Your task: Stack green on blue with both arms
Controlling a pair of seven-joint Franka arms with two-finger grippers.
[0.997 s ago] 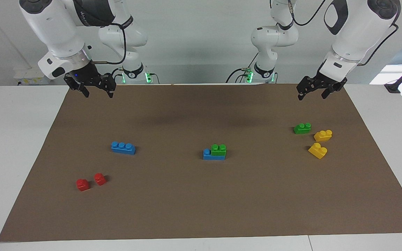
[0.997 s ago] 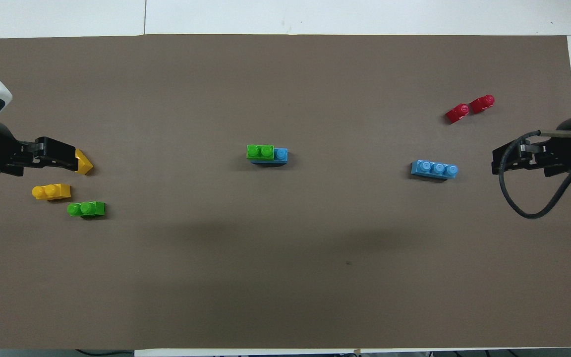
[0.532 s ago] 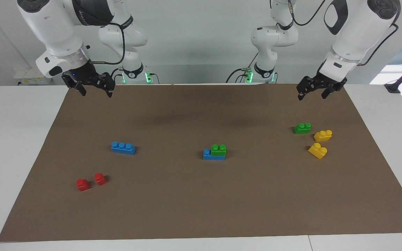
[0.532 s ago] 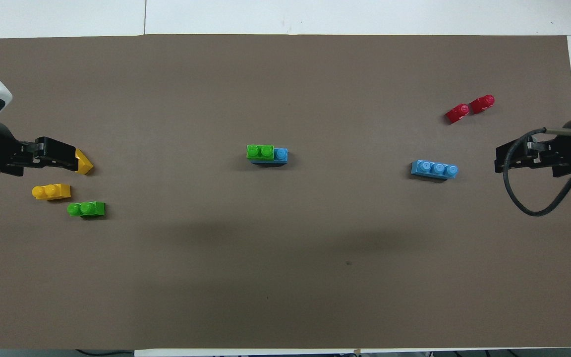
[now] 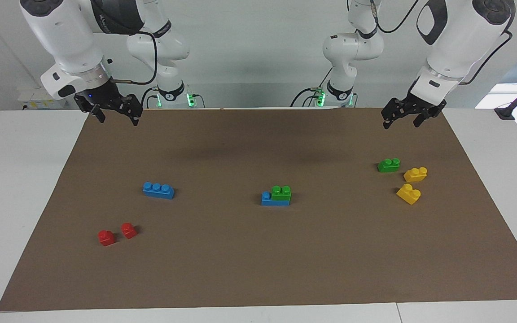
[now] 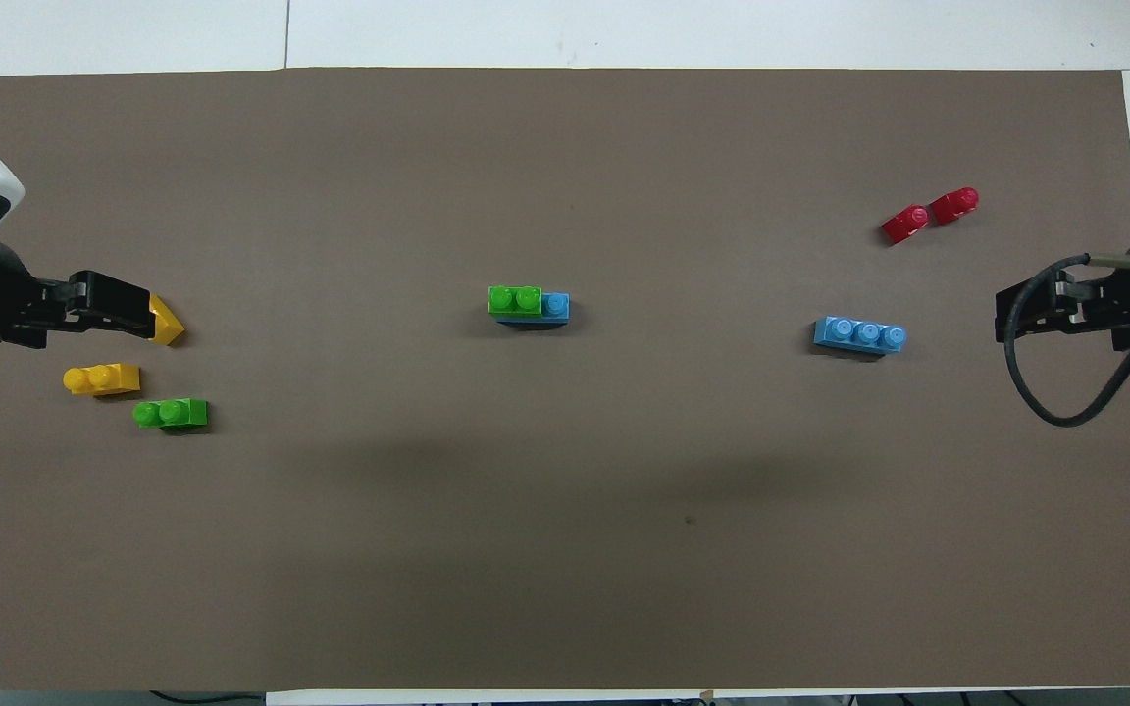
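A green two-stud brick (image 5: 281,193) sits stacked on a blue three-stud brick (image 5: 268,199) at mid-worktop. My left end effector (image 5: 402,117) hangs wide and empty over the mat's left side, above a yellow brick. My right end effector (image 5: 114,113), likewise wide and empty, hangs over the mat's right side, with a second blue brick (image 5: 158,190) farther in. No legible writing.

green brick (image 5: 281,192); blue brick (image 5: 268,199); brown mat (image 5: 258,260)

- A green brick (image 5: 281,192) sits stacked on a blue brick (image 5: 266,198) mid-mat.
- Left gripper (image 5: 401,119) and right gripper (image 5: 113,113) hang open, empty, over the middles of the mat's (image 5: 258,251) left and right sides.
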